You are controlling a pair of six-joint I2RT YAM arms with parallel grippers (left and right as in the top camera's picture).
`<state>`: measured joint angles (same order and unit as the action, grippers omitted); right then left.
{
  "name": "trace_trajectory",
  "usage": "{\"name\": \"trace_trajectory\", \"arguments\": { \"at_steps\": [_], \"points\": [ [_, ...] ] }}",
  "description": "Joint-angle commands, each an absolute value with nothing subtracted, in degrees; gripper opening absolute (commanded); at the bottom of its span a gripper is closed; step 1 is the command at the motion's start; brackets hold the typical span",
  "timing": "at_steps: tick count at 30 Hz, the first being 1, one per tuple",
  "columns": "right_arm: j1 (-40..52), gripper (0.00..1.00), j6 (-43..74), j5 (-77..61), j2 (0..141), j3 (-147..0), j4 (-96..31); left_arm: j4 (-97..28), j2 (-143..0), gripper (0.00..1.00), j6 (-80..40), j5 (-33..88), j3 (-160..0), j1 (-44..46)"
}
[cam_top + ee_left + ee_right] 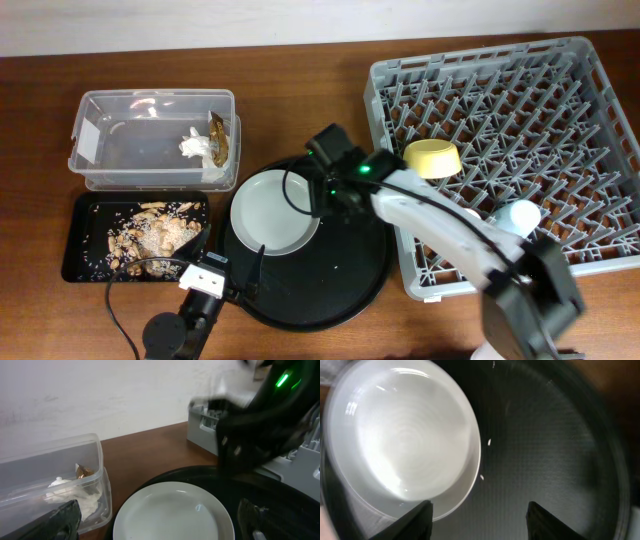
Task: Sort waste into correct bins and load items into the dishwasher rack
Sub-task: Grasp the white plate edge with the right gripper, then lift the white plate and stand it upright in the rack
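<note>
Left gripper point(157, 512) is nearest: fingers spread wide, empty, at the near rim of the plate point(272, 210). The plate sits left-of-centre on the round black tray point(345, 275). Right gripper point(479, 510) hovers over the plate's right edge, fingers about half open, holding nothing. Food scraps point(155, 235) lie in the shallow black tray point(80, 262). Beyond that, tissue point(195, 147) and wrapper point(218, 140) are in the clear tub point(110, 150). Yellow bowl point(432, 157) and blue cup point(520, 215) are in the rack point(590, 60).

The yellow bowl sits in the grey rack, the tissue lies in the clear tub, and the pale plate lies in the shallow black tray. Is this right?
No. The overhead view shows the pale plate on the round black tray, not the shallow black tray. The yellow bowl is in the grey rack and the tissue in the clear tub.
</note>
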<state>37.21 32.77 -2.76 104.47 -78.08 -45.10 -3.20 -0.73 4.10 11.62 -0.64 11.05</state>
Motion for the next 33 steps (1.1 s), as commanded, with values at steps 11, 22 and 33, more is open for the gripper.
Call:
{"name": "trace_trajectory", "arguments": {
  "at_steps": [11,22,33],
  "points": [
    [37.5,0.19,37.6,-10.1,117.8,-77.9,-41.5,-3.5,-0.3,0.99,4.6,12.3,-0.5,10.7],
    [34.3,0.04,31.1,0.5,98.5,-78.1,-46.0,-3.5,-0.3,0.99,4.6,12.3,-0.5,10.7],
    [28.0,0.04,16.3,51.3,70.0,-78.1,-50.6,-3.5,-0.3,1.00,4.6,12.3,-0.5,10.7]
  ]
}}
